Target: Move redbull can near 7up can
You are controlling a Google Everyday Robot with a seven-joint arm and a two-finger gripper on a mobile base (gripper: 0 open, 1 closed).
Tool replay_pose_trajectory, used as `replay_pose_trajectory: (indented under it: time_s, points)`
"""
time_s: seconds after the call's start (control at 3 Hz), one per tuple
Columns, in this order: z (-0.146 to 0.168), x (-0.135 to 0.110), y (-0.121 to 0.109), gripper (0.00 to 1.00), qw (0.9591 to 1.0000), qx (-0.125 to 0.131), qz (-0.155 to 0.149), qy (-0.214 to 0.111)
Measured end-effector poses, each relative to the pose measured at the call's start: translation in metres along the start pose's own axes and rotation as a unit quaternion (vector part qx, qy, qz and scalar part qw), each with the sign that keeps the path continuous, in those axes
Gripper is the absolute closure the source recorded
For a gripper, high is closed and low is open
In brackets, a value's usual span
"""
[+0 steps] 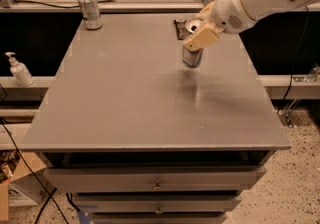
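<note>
Step in hand: the arm is carrying out the transport leg, with the grasp made and the placing not yet done.
Gripper: the gripper point(201, 38) is hanging over the far right part of the table point(125, 98), clenching the redbull can point(192, 57) near its top, with one cream finger point(204, 39) lying across the can's upper front.
Redbull can: it is standing upright in the grip and appears to be riding just clear of the tabletop, since its shadow is falling on the surface in front of it rather than at its base.
7up can: the 7up can point(90, 10) is standing upright at the far left corner of the table, well apart from the carried can.
Next move: the can is probably needing a long sweep leftward and toward the far edge, then a level lowering beside the 7up can — near it, not touching — before the fingers let go.
Risk: a tall slim can is likely to tip if released tilted or above the surface.
In the path: a flat dark object point(178, 28) is lying just behind the carried can, away from the line toward the far left corner.
Containers: neither can is showing its contents; the drawers point(157, 182) under the table are sitting shut, hiding whatever they hold; a pump bottle point(19, 70) is standing on the low ledge to the left.
</note>
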State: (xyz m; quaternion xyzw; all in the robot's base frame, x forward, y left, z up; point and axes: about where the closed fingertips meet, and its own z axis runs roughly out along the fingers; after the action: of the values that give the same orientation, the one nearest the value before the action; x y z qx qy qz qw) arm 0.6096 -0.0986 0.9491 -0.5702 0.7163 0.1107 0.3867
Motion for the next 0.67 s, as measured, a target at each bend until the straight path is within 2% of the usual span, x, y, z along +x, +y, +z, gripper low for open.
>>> replay_pose_trajectory:
  time_s: [0.33,0.67]
  points:
    - [0.027,-0.035,-0.034,1.00,0.9991,0.007,-0.010,-0.041]
    - [0.053,-0.063,-0.061,1.00,0.9968,0.006,-0.005,-0.080]
